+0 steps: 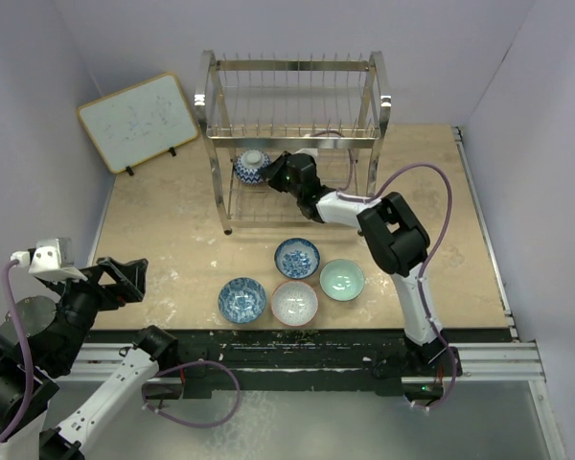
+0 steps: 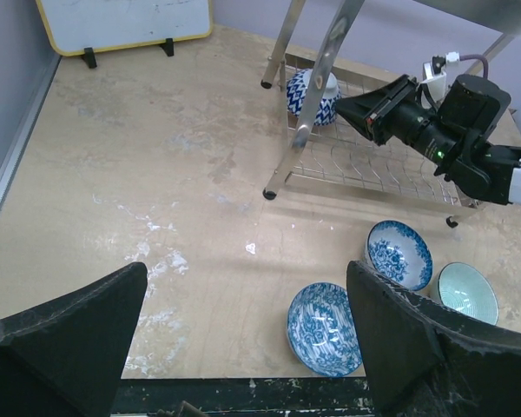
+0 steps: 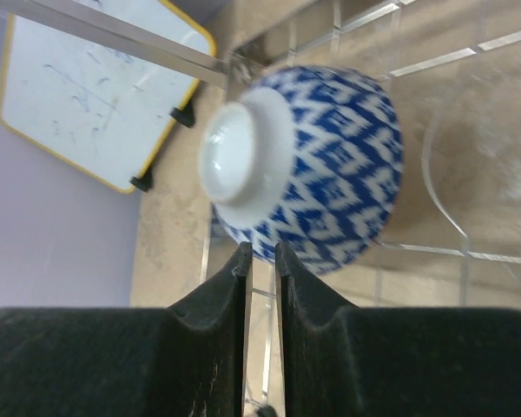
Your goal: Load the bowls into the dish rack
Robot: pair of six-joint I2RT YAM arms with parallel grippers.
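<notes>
- Right wrist: the black right gripper's point(image 3: 260, 252) jaws are seen almost together, empty, just short of an upturned blue-zigzag ceramic bowl point(image 3: 330, 174).
- Top external: that bowl is shown on the silver wire dish rack's point(image 1: 292, 65) lower tier; four more bowls point(image 1: 296, 257) lie on the beige table point(image 1: 153, 240).
- Left wrist: the left gripper's point(image 2: 243, 330) jaws are held wide apart.

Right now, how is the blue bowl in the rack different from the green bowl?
The blue-and-white zigzag ceramic bowl is patterned; the mint green ceramic bowl is plain. The zigzag bowl sits in the silver wire dish rack; the green bowl sits on the table. The zigzag bowl is turned over, white foot showing; the green bowl faces up. Both are small and round.
</notes>
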